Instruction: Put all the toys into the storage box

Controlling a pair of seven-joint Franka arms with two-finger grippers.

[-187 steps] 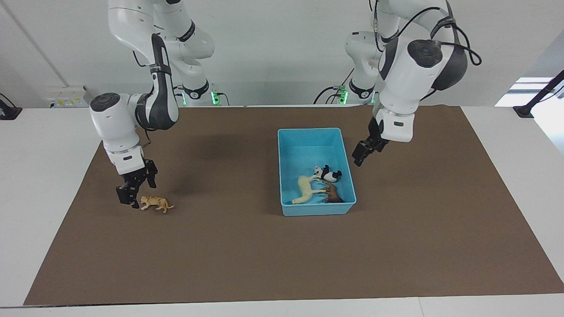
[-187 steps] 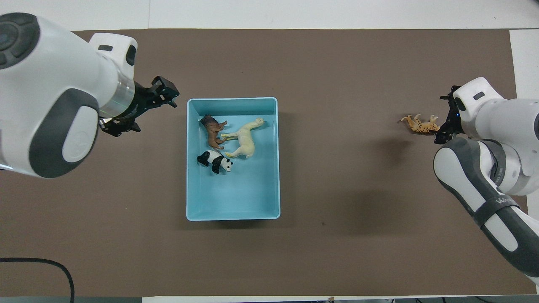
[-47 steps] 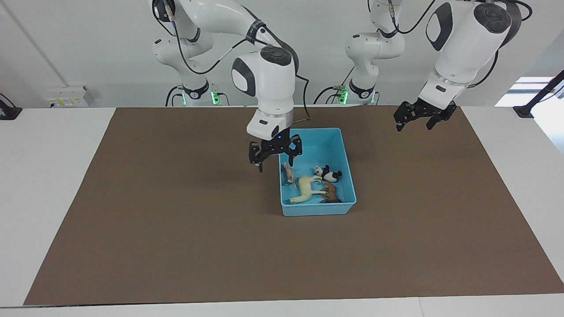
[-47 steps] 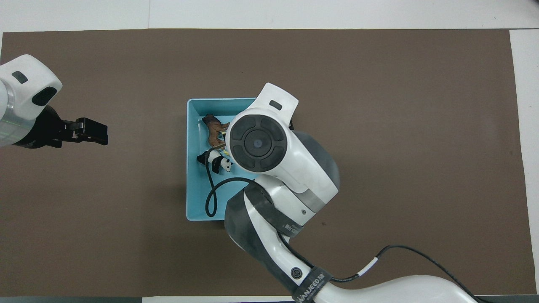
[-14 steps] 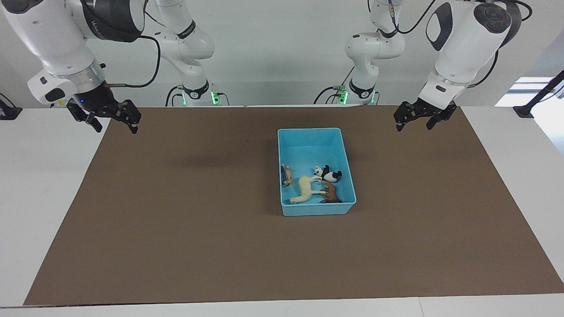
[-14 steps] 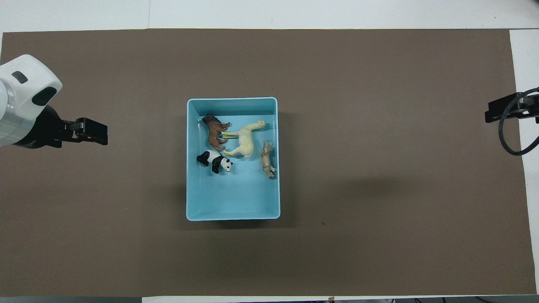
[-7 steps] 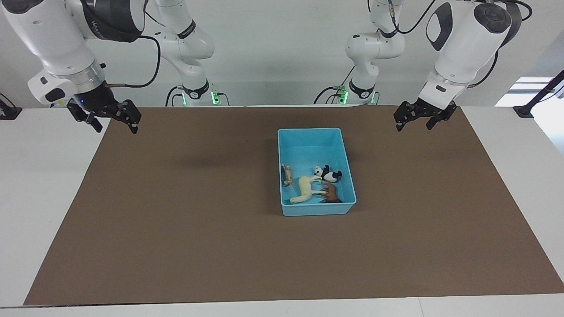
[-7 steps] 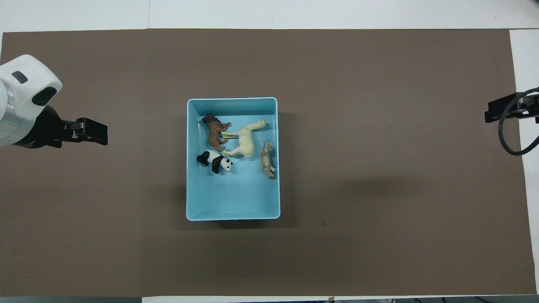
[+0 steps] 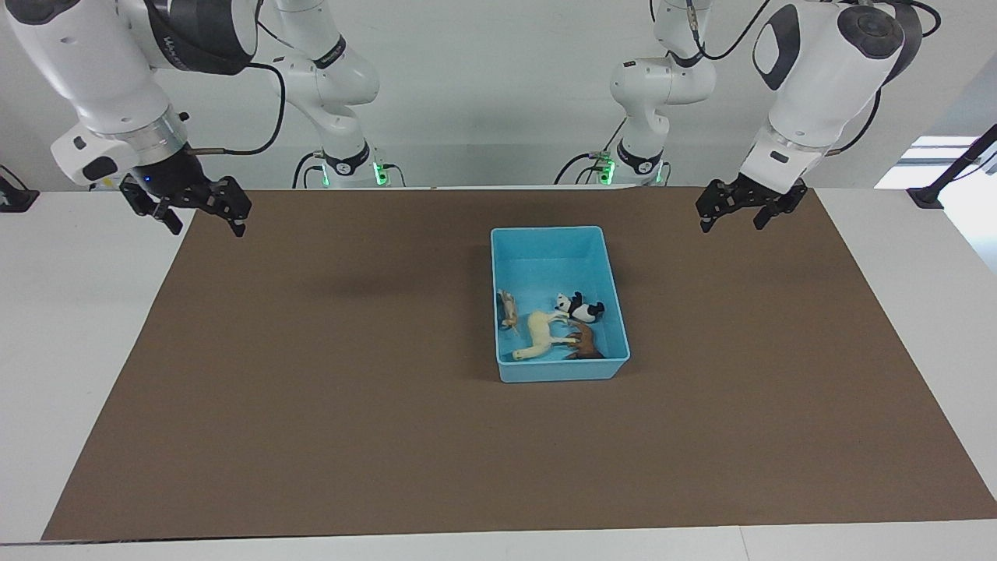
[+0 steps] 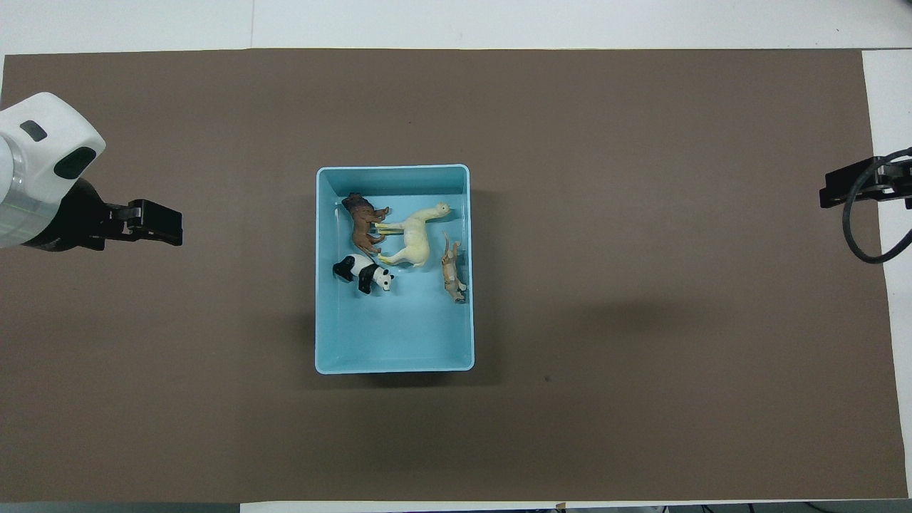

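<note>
Brown mat (image 9: pixel 311 405) on white table (image 9: pixel 70 327), blue box (image 9: pixel 549 249) mid-mat holding 4 toys, panda (image 9: pixel 580 307), llama (image 9: pixel 539 333), lion (image 9: pixel 586 343), tiger (image 9: pixel 508 308), left gripper (image 9: pixel 732 214) and right gripper (image 9: pixel 201 220) both open, empty, raised well apart from box.
</note>
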